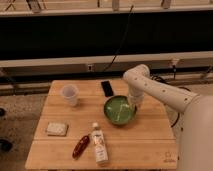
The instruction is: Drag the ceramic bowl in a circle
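The ceramic bowl [119, 110], green and glossy with pale streaks inside, sits on the wooden table [145, 140] right of centre. My gripper [132, 106] reaches down from the white arm [150, 87] and sits at the bowl's right rim, touching it. A translucent white plastic cup [69, 94] stands upright at the table's back left.
A black phone [107, 88] lies flat behind the bowl. A white bottle [99, 145] lies near the front, with a red packet [80, 146] beside it and a pale snack bar [56, 129] at the left. A dark wall and rails run behind the table.
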You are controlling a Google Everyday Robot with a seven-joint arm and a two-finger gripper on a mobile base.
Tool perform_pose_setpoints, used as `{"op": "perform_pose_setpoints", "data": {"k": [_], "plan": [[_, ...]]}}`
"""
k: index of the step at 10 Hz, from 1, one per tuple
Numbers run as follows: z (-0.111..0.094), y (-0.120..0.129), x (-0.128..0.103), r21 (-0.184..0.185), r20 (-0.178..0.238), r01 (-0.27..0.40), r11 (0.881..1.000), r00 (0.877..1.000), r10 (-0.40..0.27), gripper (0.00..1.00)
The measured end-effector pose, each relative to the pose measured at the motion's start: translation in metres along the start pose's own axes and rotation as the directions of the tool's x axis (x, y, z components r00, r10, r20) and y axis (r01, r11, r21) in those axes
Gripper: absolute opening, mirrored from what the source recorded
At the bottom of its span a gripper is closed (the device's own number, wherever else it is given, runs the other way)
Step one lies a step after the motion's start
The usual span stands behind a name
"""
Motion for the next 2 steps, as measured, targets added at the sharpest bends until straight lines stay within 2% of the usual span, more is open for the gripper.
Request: {"op": "perform_pose_setpoints", "data": {"k": [2], "plan": [[-0.0033, -0.0058, 0.0064, -0.015, -0.002, 0.041, 0.999, 0.999, -0.041, 0.01]]}}
